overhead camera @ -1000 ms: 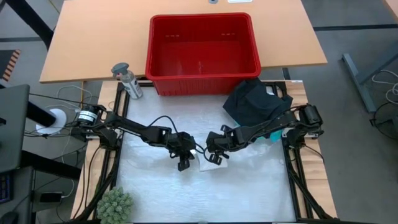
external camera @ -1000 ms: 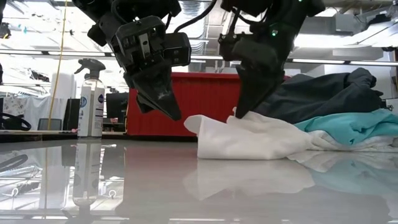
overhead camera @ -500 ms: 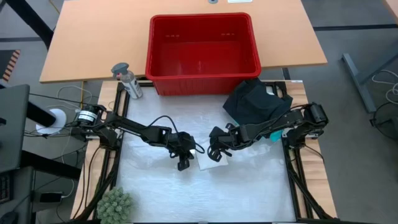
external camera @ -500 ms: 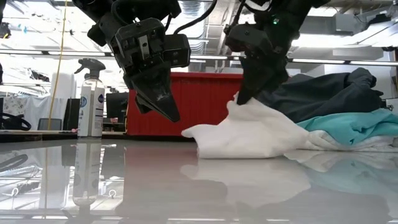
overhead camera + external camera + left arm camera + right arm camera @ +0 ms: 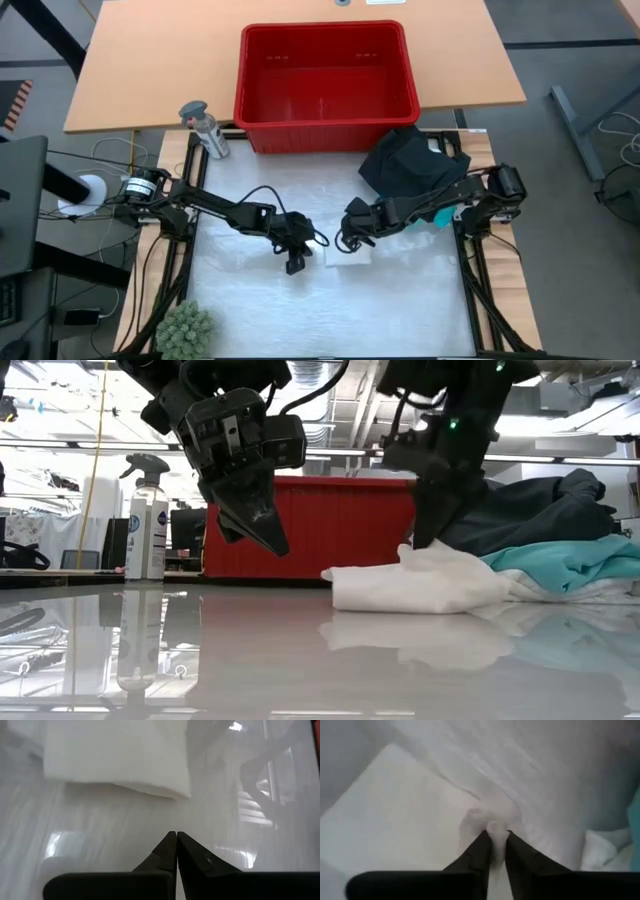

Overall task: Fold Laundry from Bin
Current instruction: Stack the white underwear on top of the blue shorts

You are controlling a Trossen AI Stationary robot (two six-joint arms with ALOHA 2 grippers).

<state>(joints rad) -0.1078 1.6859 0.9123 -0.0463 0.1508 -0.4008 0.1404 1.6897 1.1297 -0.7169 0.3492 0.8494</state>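
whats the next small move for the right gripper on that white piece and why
Probably stay down at it and close on it again. The right gripper pinches a tuft of the small white piece, which already lies folded flat on the table beside the dark and turquoise clothes. The left gripper hangs shut, clear of it.

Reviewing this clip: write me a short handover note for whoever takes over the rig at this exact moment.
Left gripper: shut, empty, hovering above the table beside the white piece.
Right gripper: pinching a fold of the small white piece, which lies folded on the table mid-front.
Black clothing and turquoise shirt: piled at the table's right side, under the right arm.
Red bin: at the back, looks empty from above.
Done: bin emptied; white piece partly folded.
Left: finish and release the white piece, then fold the black and turquoise garments.
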